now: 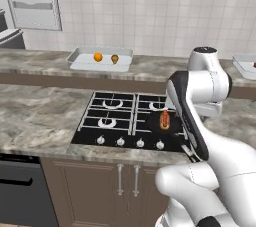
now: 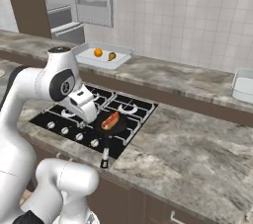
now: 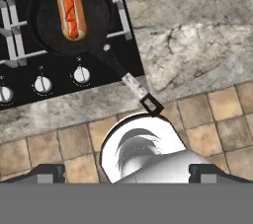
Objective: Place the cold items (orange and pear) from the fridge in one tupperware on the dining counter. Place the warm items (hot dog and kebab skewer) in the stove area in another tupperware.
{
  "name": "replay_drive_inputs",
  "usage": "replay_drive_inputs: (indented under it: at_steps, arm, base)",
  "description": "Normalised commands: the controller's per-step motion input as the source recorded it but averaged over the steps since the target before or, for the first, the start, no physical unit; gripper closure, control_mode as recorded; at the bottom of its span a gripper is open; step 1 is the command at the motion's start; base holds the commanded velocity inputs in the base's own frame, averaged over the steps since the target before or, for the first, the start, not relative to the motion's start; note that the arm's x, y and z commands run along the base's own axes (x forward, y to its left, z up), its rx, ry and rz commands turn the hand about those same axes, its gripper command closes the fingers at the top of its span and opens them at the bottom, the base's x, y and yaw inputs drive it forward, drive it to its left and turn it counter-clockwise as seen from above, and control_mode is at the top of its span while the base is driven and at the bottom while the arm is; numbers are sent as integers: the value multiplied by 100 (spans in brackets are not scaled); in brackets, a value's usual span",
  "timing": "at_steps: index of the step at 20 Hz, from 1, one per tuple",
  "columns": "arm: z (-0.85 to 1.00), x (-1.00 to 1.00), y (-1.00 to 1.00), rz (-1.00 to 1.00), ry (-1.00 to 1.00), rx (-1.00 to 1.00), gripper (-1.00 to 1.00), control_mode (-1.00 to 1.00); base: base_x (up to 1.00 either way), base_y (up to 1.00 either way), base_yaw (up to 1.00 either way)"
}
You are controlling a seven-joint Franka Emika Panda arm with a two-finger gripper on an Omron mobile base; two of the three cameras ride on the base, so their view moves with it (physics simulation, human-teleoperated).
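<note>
The hot dog [image 3: 72, 7] lies in a black pan [image 3: 47, 25] on the stove [image 1: 107, 118], with the orange [image 1: 98, 57] and pear [image 1: 114, 59] already boxed. The gripper [image 3: 126, 172], fingers spread and empty, hangs high; a careless descent may strike the pan handle [image 3: 129, 84] and tip it.

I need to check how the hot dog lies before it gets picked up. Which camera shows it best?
The hand view: the hot dog appears large, from above, lying lengthwise in the black pan. The right base view shows it small and slanted in the pan; the left base view shows it smaller, beside the arm.
</note>
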Motion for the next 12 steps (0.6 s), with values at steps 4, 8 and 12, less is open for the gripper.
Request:
replay_drive_inputs:
  at_steps: [4,8,12]
  arm:
    - [-47,38,0,1,-1,0,-100,-100]
    - [-37,53,0,0,11,0,-100,-100]
    - [-43,64,0,0,6,0,-100,-100]
  base:
    - [0,0,0]
    - [0,0,0]
    - [0,0,0]
